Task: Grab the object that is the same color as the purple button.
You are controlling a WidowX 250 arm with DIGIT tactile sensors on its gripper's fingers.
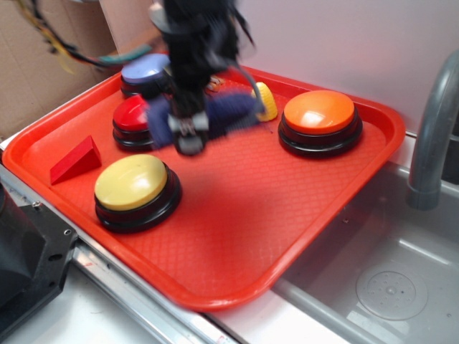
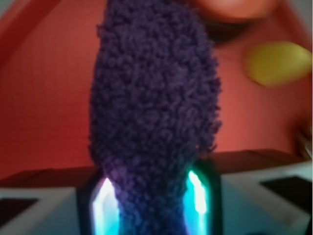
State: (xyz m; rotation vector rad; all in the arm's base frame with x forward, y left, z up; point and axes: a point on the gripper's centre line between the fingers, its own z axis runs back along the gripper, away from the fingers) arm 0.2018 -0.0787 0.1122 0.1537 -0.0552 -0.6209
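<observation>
Gripper (image 1: 188,132) clamped on purple terry cloth (image 1: 233,109), above the red tray (image 1: 287,208).

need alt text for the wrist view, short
A fuzzy dark purple cloth fills the middle of the frame, pinched at its lower end by the tool, whose fingers glow blue-green on either side. Behind it, blurred, lie the red tray, a small yellow object at right and part of the orange button at top.
</observation>
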